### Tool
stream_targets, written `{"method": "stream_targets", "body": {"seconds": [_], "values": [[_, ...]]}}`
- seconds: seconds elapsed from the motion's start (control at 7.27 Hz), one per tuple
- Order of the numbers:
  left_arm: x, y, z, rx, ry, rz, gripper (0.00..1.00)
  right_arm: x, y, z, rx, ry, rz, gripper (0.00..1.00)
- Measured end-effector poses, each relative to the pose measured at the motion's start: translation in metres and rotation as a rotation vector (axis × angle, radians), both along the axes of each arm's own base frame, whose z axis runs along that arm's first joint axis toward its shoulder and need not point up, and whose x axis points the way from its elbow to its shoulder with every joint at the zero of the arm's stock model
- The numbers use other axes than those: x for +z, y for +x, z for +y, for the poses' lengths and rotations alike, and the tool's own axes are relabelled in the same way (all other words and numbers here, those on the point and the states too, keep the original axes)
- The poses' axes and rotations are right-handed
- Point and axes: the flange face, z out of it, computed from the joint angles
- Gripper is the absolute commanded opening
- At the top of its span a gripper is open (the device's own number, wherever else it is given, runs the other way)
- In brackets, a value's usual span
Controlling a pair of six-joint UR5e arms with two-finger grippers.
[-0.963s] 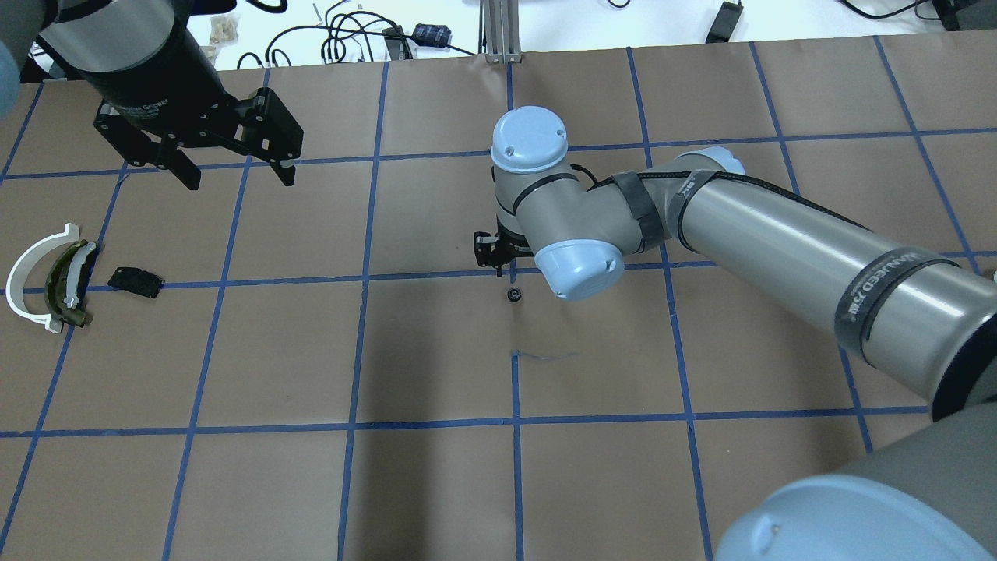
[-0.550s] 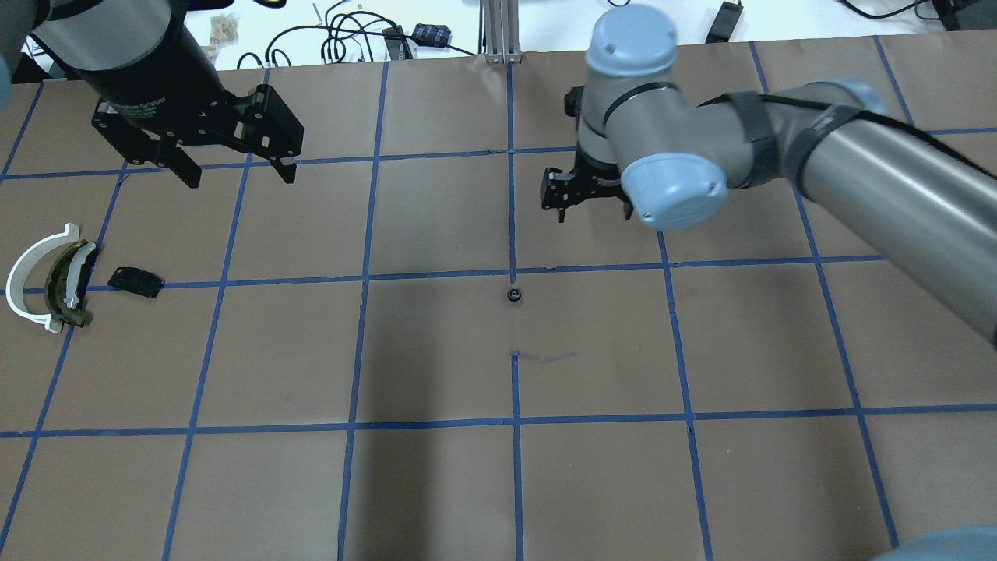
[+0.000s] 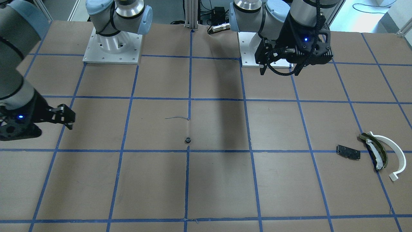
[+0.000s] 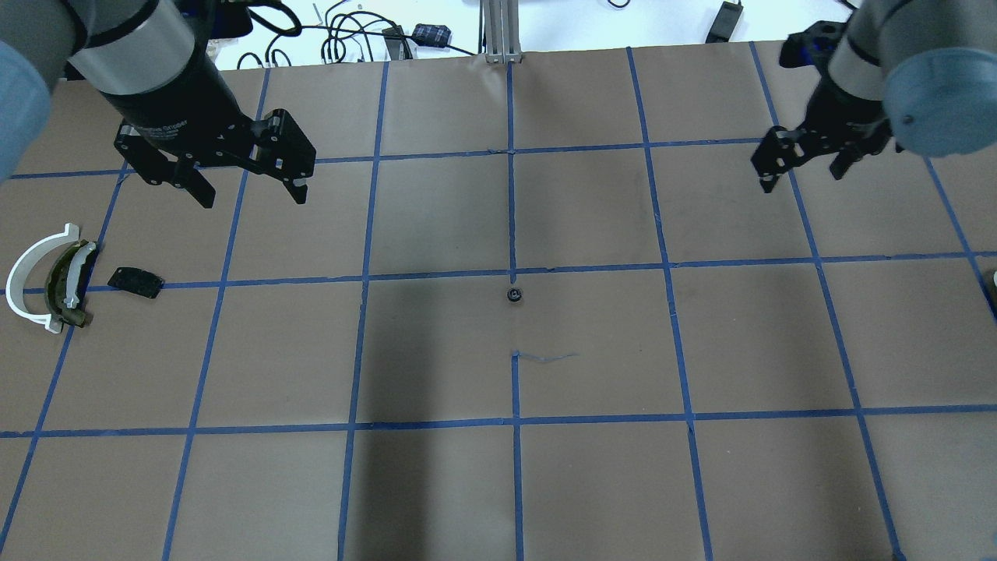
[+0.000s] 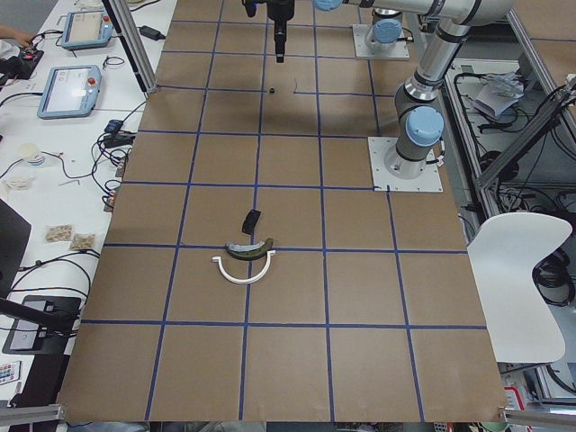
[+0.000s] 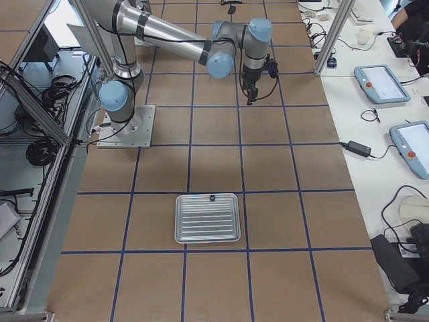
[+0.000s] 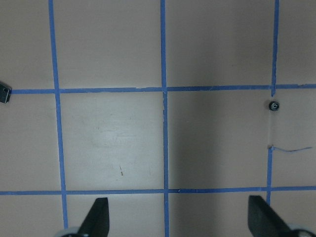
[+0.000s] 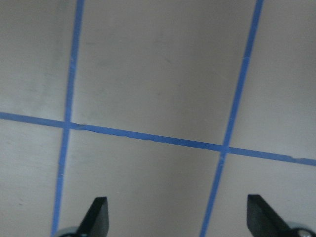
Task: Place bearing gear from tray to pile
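Position check: bearing gear loose at table centre, off the tray; both grippers wide and empty.
Front-facing: we see the bearing gear beside a tape line, with the pile well apart on the left arm's side. Overhead: left gripper and right gripper flank it at similar range, jaws spread; it lies right of the left gripper and nearer the robot. It's round, so there's no axis to line up. Exterior right: the tray sits well apart at the near end. Left wrist: it shows up and right of the fingers. Right wrist: only paper and tape. We judge the left arm better placed, since the pile is on its side.
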Motion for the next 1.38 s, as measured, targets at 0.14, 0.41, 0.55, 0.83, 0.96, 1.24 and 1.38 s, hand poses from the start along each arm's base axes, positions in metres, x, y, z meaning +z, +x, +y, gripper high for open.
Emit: {"method": "stream_targets", "body": {"seconds": [0.14, 0.41, 0.55, 0.83, 0.96, 1.24, 1.38], "values": [[-0.025, -0.012, -0.011, 0.045, 0.002, 0.013, 1.0, -0.003, -0.065, 0.009, 0.105, 0.013, -0.006, 1.0], [-0.088, -0.077, -0.046, 0.114, -0.015, 0.2, 1.0, -0.018, -0.182, 0.043, 0.293, 0.035, -0.04, 1.0], [-0.124, -0.115, -0.056, 0.111, -0.013, 0.239, 1.0, -0.037, -0.234, 0.066, 0.389, 0.053, -0.079, 1.0], [-0.191, -0.173, -0.063, 0.102, -0.024, 0.189, 1.0, -0.086, -0.302, 0.109, 0.595, 0.024, -0.127, 1.0], [-0.222, -0.194, -0.061, 0.095, -0.024, 0.125, 1.0, -0.103, -0.315, 0.12, 0.75, 0.006, -0.11, 1.0], [-0.27, -0.221, -0.052, 0.127, -0.026, 0.045, 1.0, -0.129, -0.324, 0.13, 1.046, -0.006, -0.106, 1.0], [-0.293, -0.224, -0.045, 0.143, -0.015, 0.029, 0.85, -0.14, -0.334, 0.136, 1.137, -0.015, -0.106, 0.99]]}}
